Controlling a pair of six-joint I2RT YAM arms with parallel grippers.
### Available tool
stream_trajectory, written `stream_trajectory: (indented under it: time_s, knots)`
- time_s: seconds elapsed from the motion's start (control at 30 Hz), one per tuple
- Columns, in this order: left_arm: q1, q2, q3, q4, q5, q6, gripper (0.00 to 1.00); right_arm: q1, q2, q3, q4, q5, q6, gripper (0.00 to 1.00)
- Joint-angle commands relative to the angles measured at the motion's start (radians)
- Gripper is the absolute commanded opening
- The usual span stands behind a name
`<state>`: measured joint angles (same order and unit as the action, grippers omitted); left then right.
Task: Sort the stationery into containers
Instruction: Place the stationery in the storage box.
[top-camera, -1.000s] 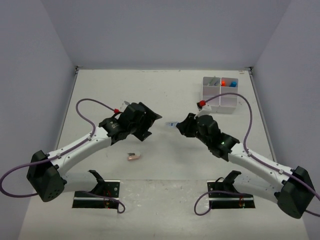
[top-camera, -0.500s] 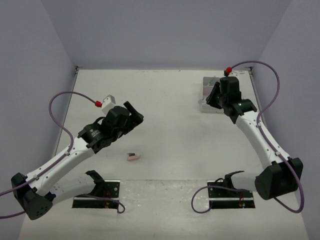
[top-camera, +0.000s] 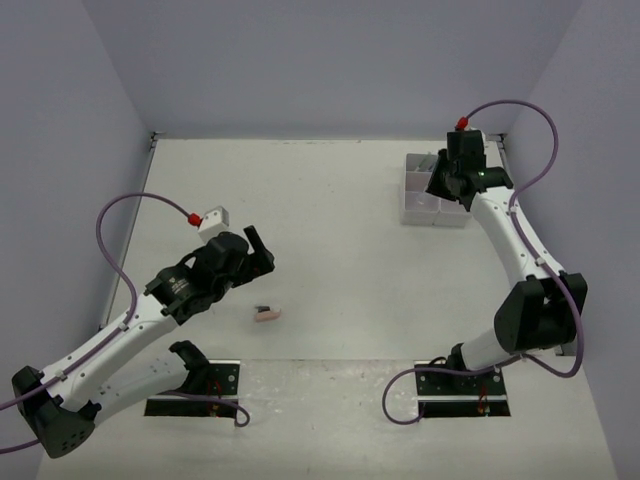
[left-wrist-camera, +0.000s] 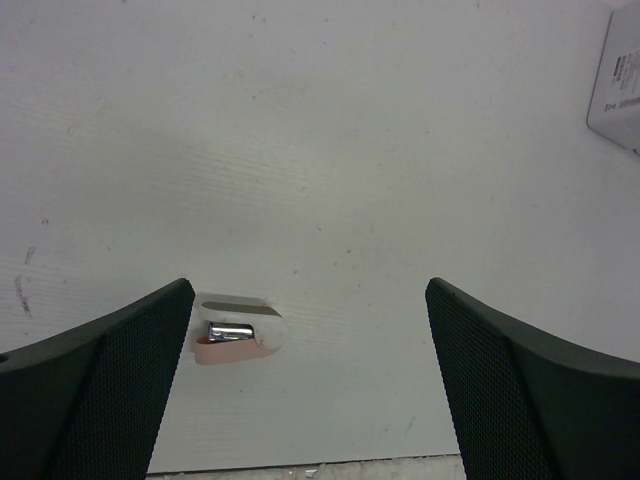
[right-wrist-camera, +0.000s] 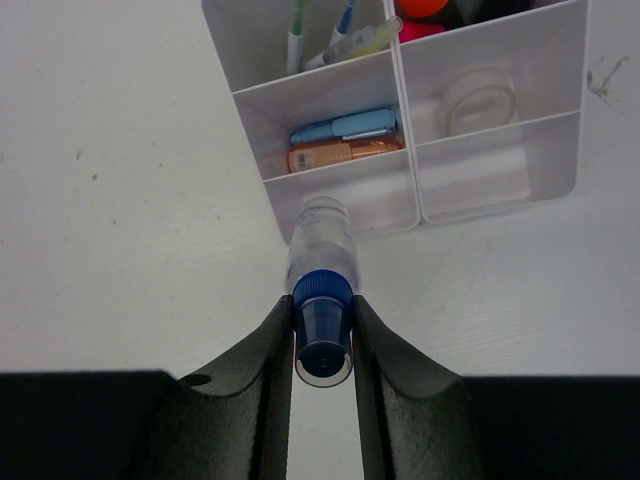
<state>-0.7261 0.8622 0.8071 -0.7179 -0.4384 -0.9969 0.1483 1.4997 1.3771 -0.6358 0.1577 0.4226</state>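
Note:
My right gripper (right-wrist-camera: 323, 325) is shut on the blue cap of a small clear tube (right-wrist-camera: 322, 245). It holds the tube just in front of the near edge of the white six-compartment organiser (right-wrist-camera: 402, 130). The compartments hold thin pens (right-wrist-camera: 340, 35), blue and copper pieces (right-wrist-camera: 342, 140), a tape roll (right-wrist-camera: 480, 98) and orange and pink caps (right-wrist-camera: 420, 15). In the top view the right gripper (top-camera: 440, 188) is over the organiser (top-camera: 420, 212) at the far right. My left gripper (left-wrist-camera: 308, 300) is open above a small pink, white and metal piece (left-wrist-camera: 236, 330), which lies on the table (top-camera: 267, 314) next to its left finger.
The organiser's corner (left-wrist-camera: 618, 80) shows at the top right of the left wrist view. The table's near edge (left-wrist-camera: 300, 468) is just below the pink piece. Two arm base mounts (top-camera: 195, 392) sit at the front. Grey walls enclose the table.
My right arm swung from the table's middle to the organiser with the blue-capped tube. My left arm drew back toward the near left, its gripper now closer to the pink piece.

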Motion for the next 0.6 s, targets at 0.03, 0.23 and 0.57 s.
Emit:
stream_trajectory:
  time_s: [0.03,0.23,0.57]
  knots:
    - [0.005,-0.008,-0.011,-0.014,-0.009,0.058,1.0,-0.018,0.064,0.106,-0.011,-0.006,-0.055,0.0]
    - [0.005,-0.006,-0.03,-0.019,-0.002,0.059,1.0,-0.022,0.173,0.18,-0.042,-0.003,-0.071,0.0]
    - [0.004,-0.01,-0.04,-0.032,-0.031,0.063,1.0,-0.023,0.233,0.198,-0.059,0.007,-0.074,0.01]
